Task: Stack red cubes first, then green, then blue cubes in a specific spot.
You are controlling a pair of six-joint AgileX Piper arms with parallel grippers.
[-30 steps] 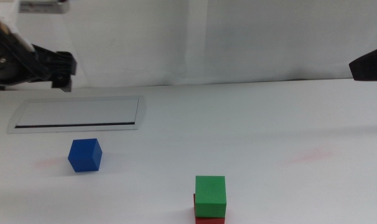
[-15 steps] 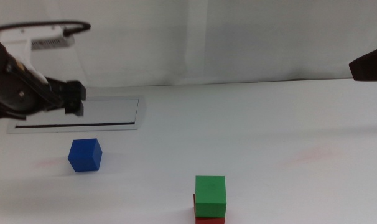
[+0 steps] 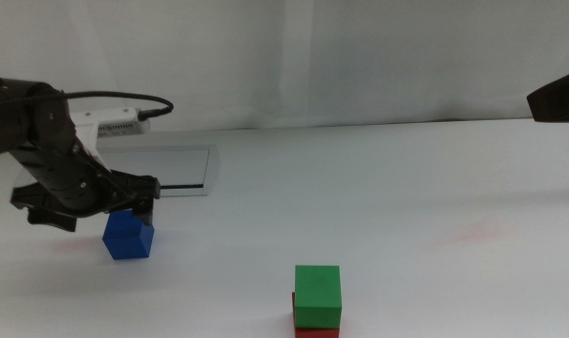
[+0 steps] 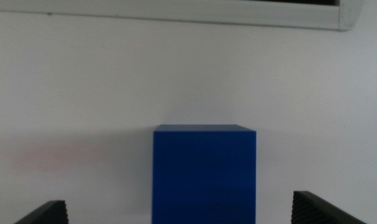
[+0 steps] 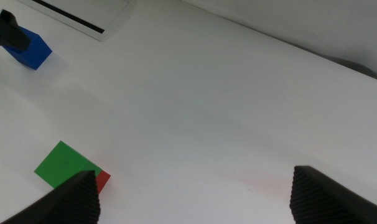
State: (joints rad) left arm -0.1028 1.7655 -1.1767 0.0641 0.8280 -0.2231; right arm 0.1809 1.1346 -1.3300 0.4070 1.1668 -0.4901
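Toward the left side of the white table (image 3: 388, 178), my left gripper (image 3: 134, 202) hangs just above the small matte royal-blue cube (image 3: 128, 237), jaws spread wide with the cube between them in my left wrist view (image 4: 204, 174), not touching. The grey-framed flat panel (image 3: 186, 164) lies just behind. At the near edge, the bright-green cube (image 3: 318, 291) sits on the red cube (image 3: 316, 331). My right gripper (image 5: 191, 196) waits at the right side, jaws apart
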